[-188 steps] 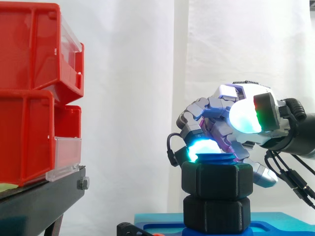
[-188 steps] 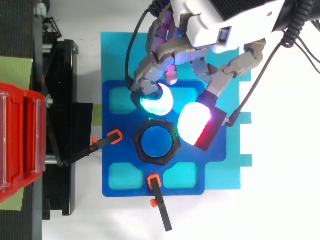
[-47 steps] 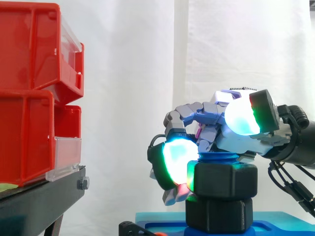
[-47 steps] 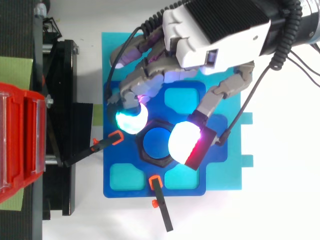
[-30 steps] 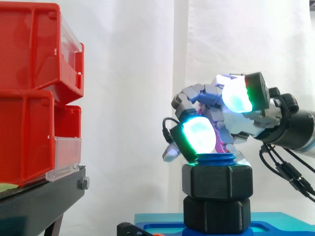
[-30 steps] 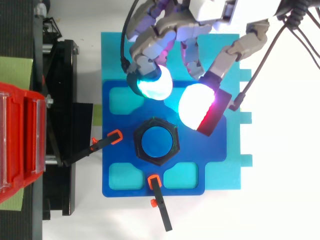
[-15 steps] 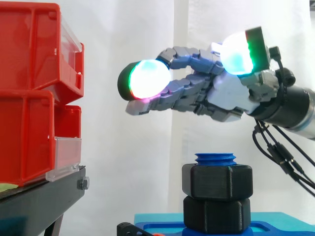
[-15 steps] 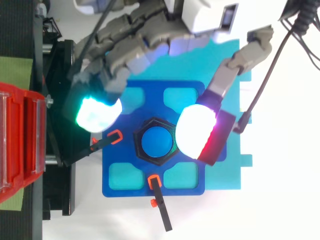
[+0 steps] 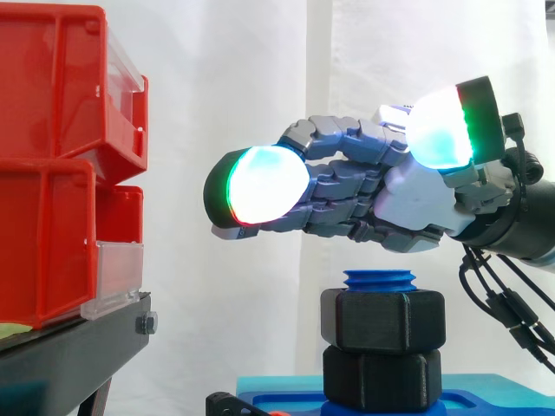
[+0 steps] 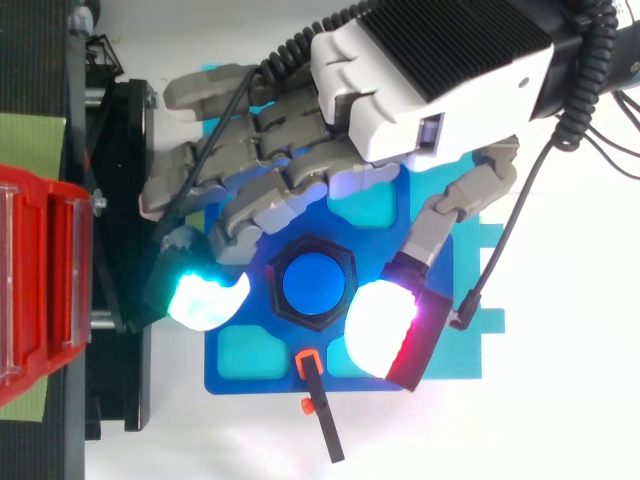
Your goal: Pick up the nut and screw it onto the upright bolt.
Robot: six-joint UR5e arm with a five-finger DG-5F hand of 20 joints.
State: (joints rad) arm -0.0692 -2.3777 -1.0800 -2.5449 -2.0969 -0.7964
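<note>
Hand (image 9: pixel 416 204) position: raised above the bolt (image 9: pixel 379 279), clear of it, with a visible gap between the underside of the fingers and the bolt tip in the side view. Hand state: fingers stretched out nearly straight and level toward the red bins (image 9: pixel 52 173), thumb spread apart from them, nothing held.

1. Nut (image 9: pixel 382 319): black, hexagonal, seated on the upright blue bolt. A short length of blue thread stands above its upper face.
2. Lower hexagonal piece (image 9: pixel 381 377): black, directly under the nut and touching it. It rests on the dark blue plate (image 10: pixel 260 384).
3. Fingertip pad (image 9: pixel 260 186): glows white with a green and red edge. In the top view it lies to the lower left of the nut, over the left border of the plate.
4. Thumb pad (image 10: pixel 385 330): glows white with a red edge. In the top view it sits just beside the nut at the lower right.
5. Plate: lies on a light blue mat (image 10: pixel 470 350). A black clamp (image 10: pixel 318 400) with an orange tip grips its lower edge.
6. Bins: stacked on a black stand (image 9: pixel 69 355) at the left, well apart from the bolt, before a white curtain (image 9: pixel 225 87).
</note>
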